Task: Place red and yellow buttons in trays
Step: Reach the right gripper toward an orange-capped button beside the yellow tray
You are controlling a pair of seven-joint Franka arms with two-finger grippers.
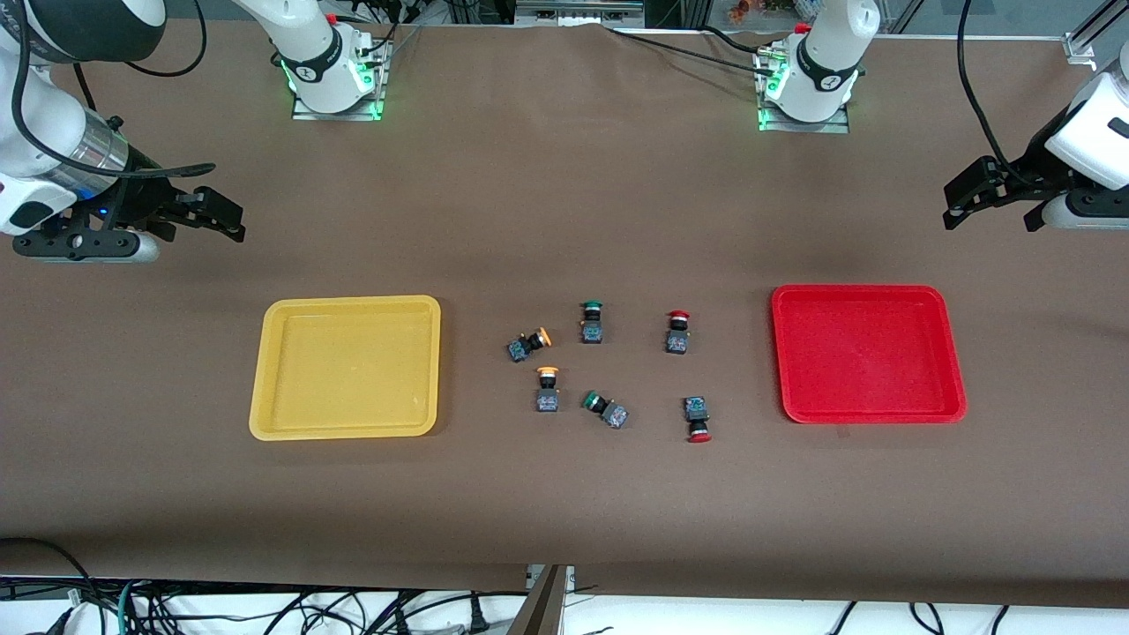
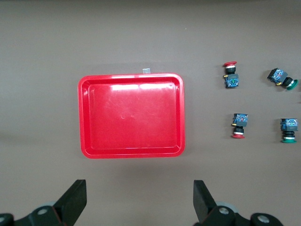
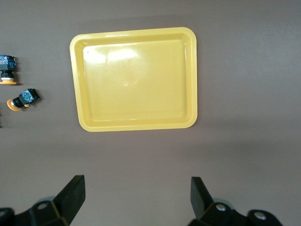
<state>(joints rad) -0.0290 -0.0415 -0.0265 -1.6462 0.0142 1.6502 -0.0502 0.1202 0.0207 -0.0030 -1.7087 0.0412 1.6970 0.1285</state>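
Two red-capped (image 1: 677,332) (image 1: 697,418) and two yellow-capped push-button switches (image 1: 529,342) (image 1: 547,389) lie on their sides on the brown table cover (image 1: 564,494), between the yellow plastic tray (image 1: 265,370) and red plastic tray (image 1: 953,353), caps pointing variously. Left gripper (image 2: 138,200) and right gripper (image 3: 136,197) hover spread, empty
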